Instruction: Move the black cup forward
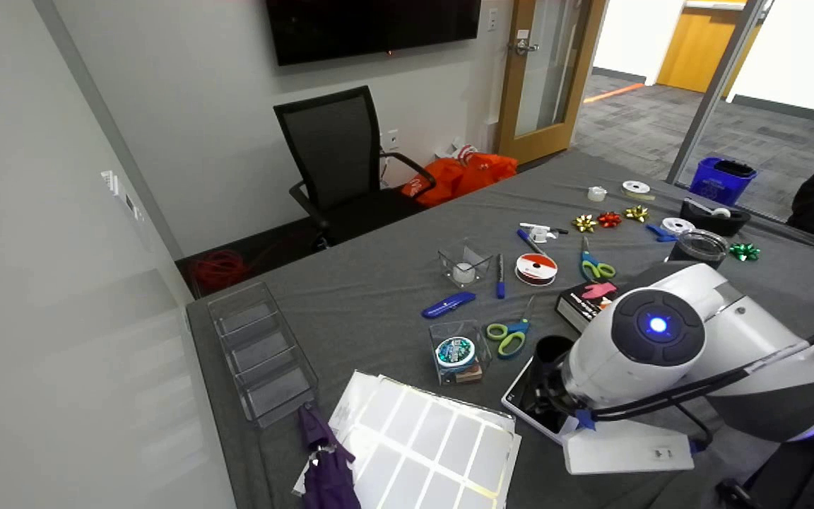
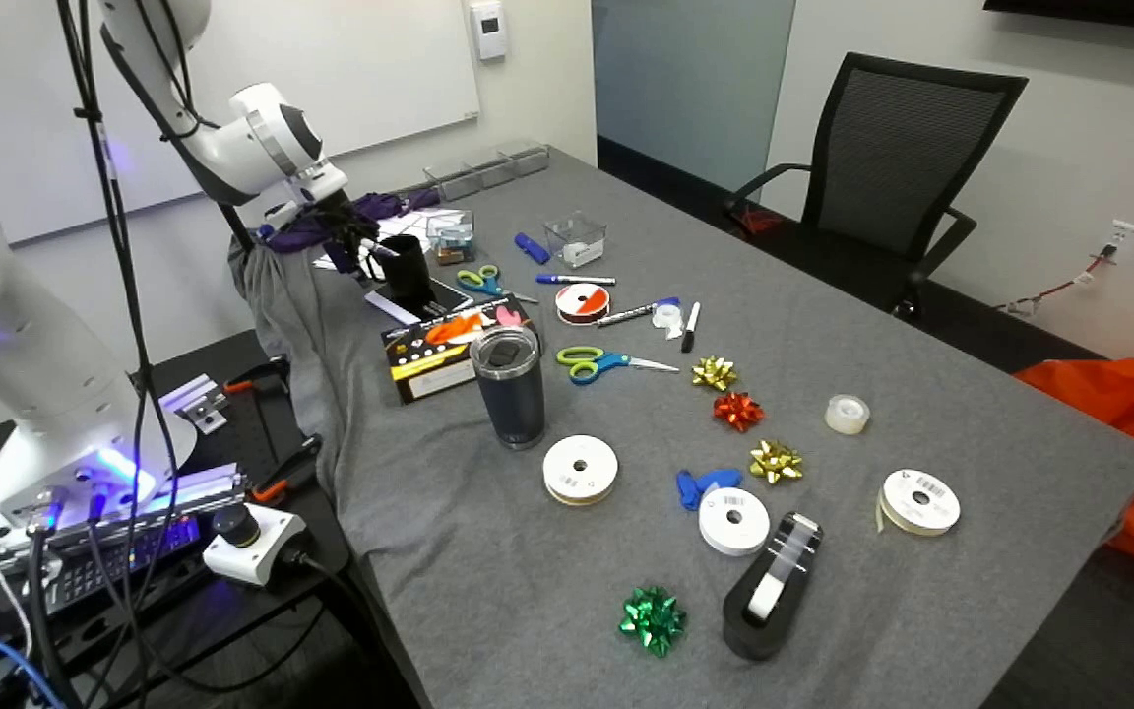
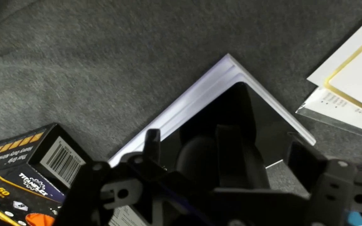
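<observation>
Gray tablecloth, our arm sloped down to the upright black cup, gripper spread wide, straddling it in wrist view

Bright exterior views, dimmer wrist view, overexposed corridor wall

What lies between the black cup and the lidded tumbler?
In an exterior view, the glove box lies between the black cup and the lidded tumbler, plus an edge of the flat device under the cup.

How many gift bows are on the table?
4: a red bow between one gold bow and another gold bow, and a green bow beside the tape dispenser. Both exterior views agree.
</observation>
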Tool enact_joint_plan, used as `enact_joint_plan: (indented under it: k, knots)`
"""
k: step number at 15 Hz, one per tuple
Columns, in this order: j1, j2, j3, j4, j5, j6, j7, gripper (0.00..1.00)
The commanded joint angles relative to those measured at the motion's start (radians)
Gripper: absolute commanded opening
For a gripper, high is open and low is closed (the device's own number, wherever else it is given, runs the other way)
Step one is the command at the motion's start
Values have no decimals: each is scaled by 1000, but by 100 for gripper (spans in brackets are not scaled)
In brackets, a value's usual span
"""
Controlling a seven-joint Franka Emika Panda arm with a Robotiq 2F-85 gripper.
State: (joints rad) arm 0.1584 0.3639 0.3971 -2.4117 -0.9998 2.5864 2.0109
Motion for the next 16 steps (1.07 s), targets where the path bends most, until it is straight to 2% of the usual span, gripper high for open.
enact_joint_plan:
  k: [1, 3, 12, 13, 16]
  knots:
    - [95, 36, -91, 45, 68, 12, -39, 75]
    - [122, 41, -116, 52, 108, 17, -64, 67]
    - [187, 15, -175, 48, 217, 17, -120, 3]
    - [192, 15, -178, 52, 222, 17, -120, 1]
    - [206, 6, -189, 52, 235, 21, -114, 5]
